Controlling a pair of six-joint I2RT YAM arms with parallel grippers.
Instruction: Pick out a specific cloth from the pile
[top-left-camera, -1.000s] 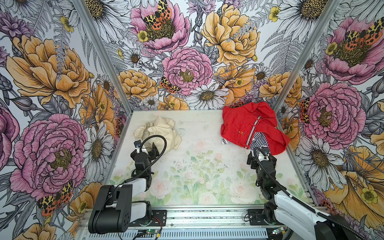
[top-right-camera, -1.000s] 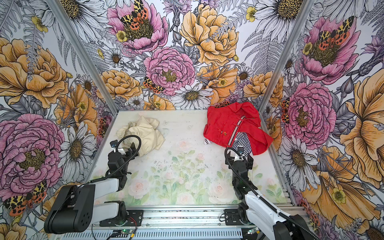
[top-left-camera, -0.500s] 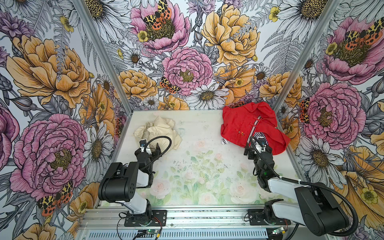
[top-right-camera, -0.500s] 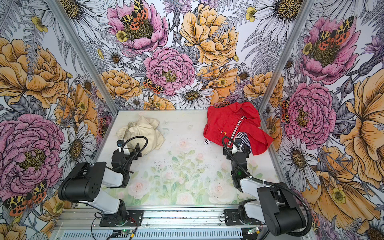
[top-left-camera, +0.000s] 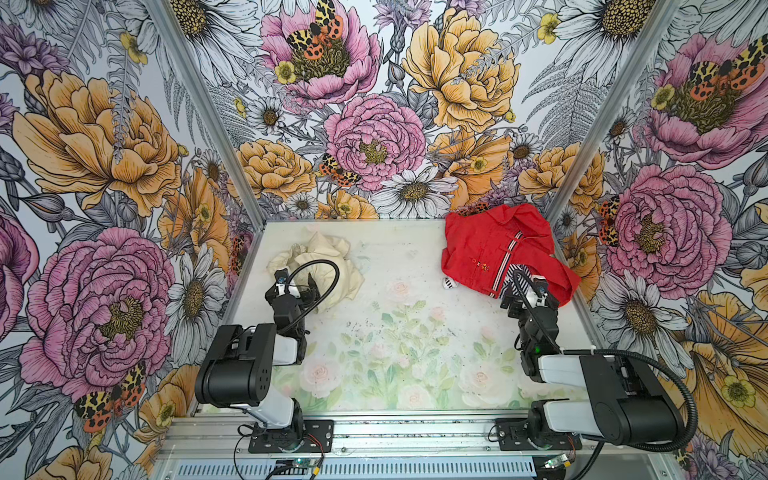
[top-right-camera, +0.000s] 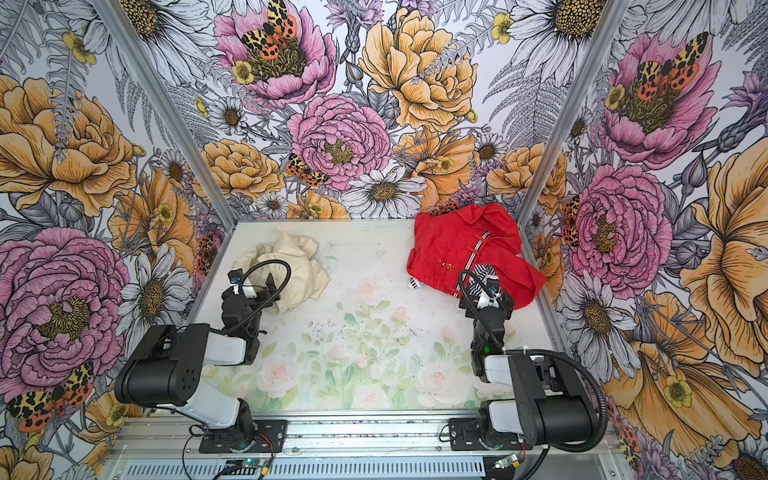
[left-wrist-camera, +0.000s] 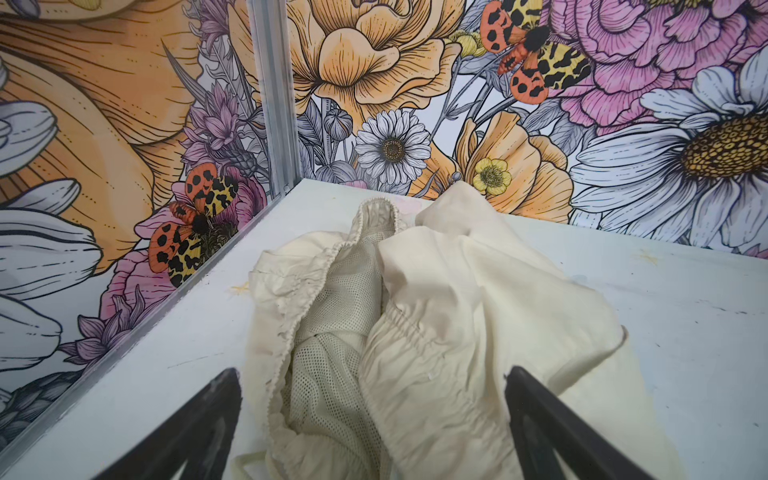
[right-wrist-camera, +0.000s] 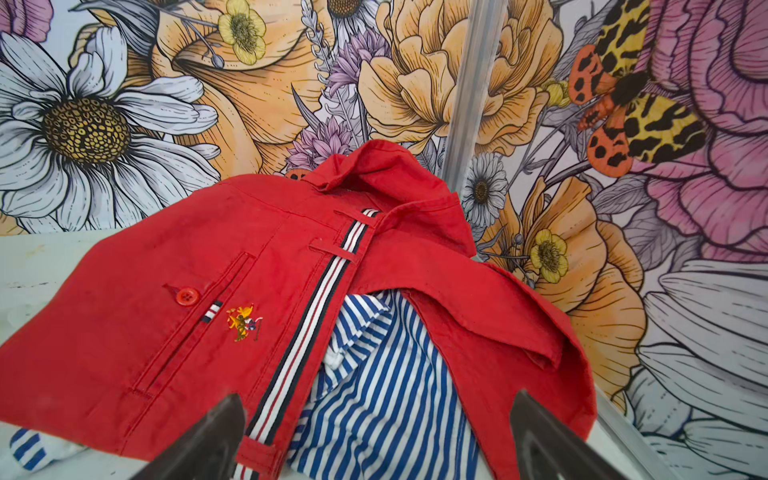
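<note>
Illumination: bright, even, diffuse.
Light falls from above: the cream soft garment and the bright red buttoned shirt cast faint, soft-edged shadows on the pale flower-printed table top. Both top views are sharp, with wide-angle stretch toward the edges. In the right wrist view the right gripper shows blurred black fingers.

Matt, crumpled cream cloth, mesh-lined inside

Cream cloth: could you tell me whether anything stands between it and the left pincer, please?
Nothing visible does. The open left pincer sits at the near edge of the cream gathered-waist cloth; the heap topped by a bright red buttoned shirt lies apart, by the right pincer.
</note>
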